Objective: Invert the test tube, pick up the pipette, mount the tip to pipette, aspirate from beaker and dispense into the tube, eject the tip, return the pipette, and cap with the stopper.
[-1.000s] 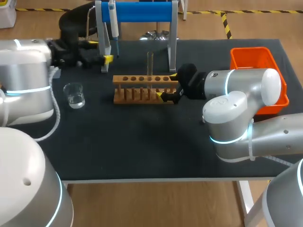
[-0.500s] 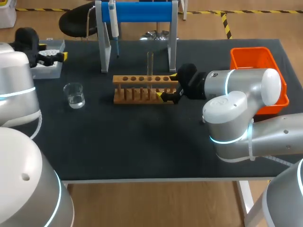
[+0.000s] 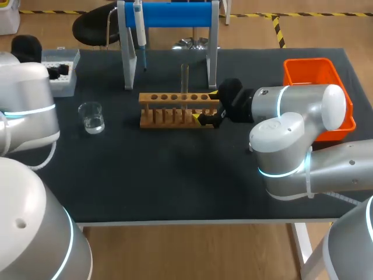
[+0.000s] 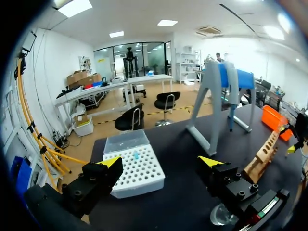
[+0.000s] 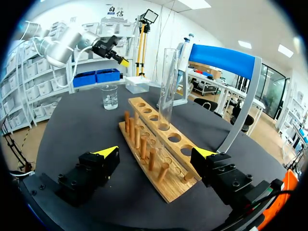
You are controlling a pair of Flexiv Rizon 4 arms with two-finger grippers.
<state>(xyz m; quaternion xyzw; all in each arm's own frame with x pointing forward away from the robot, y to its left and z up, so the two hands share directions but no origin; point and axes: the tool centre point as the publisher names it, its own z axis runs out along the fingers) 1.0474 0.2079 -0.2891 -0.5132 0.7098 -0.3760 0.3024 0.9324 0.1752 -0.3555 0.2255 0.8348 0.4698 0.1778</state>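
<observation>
A clear test tube (image 3: 185, 77) stands upright in the wooden rack (image 3: 175, 109) at mid-table. My right gripper (image 5: 155, 153) is open at the rack's right end, one finger on each side of the rack (image 5: 154, 144), with the tube (image 5: 167, 86) just ahead. The pipette (image 3: 140, 32) hangs on the blue stand (image 3: 169, 14). Back left, my left gripper (image 4: 160, 161) is open and holds nothing, hovering close to the white tip box (image 4: 137, 168). The glass beaker (image 3: 91, 116) with some water stands left of the rack.
An orange bin (image 3: 317, 87) sits at the right edge behind my right arm. The tip box (image 3: 63, 74) is partly hidden by my left arm. Bare black tabletop (image 3: 175, 175) stretches in front of the rack.
My left arm has swung from beside the pipette stand back to the far left, over the tip box. The right arm and the tube have not moved.
</observation>
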